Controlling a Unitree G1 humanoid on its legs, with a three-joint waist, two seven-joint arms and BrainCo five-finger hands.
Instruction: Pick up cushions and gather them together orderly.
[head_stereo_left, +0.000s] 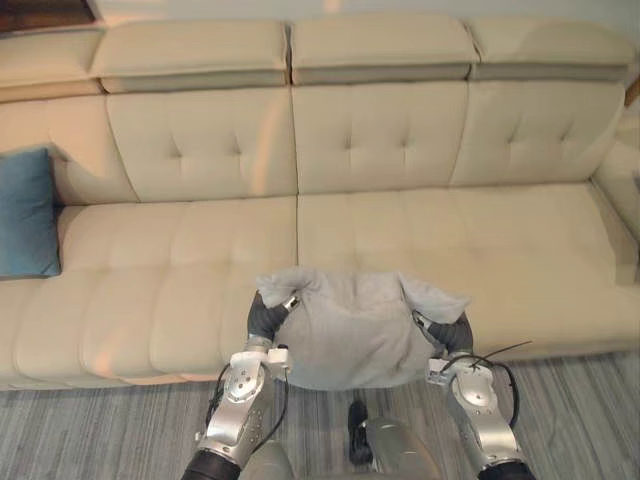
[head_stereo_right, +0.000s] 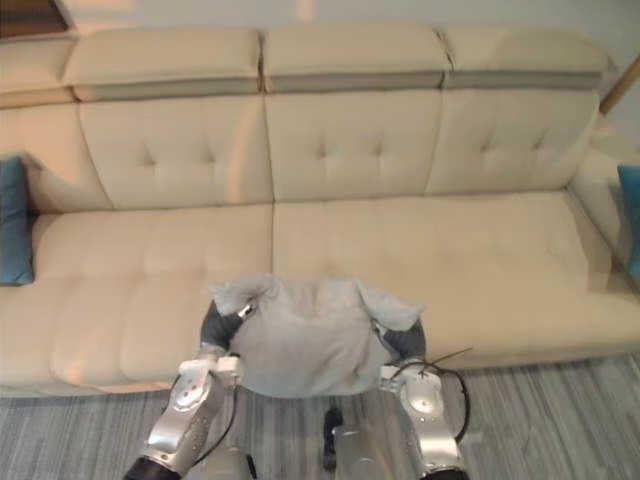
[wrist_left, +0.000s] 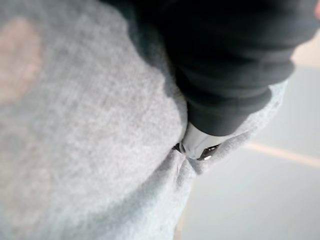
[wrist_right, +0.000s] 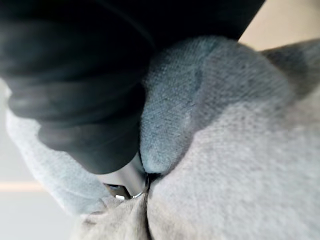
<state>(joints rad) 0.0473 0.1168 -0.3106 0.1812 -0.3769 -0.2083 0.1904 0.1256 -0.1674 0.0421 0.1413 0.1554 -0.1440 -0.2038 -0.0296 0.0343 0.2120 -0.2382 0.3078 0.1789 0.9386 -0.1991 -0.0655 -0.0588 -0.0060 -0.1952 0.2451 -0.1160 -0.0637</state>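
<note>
Carry step, judging by the pose. Keep pressure even from both sides, lift clear of the seat edge before any swing toward the gathering spot, and hold level; a lopsided squeeze could let soft cloth fold or slip.

Left robot hand sunk into one flank of grey cushion, right robot hand into the other. Dark covers pressed against cloth in both wrist views. Open or closed: both closed on the fabric.

Grey cushion between the two, over the front edge of sofa, mid-seat, top corners flopping outward. Resting or lifted: cannot tell.

Teal cushion upright at far left end, well apart. Second teal cushion at far right.
</note>
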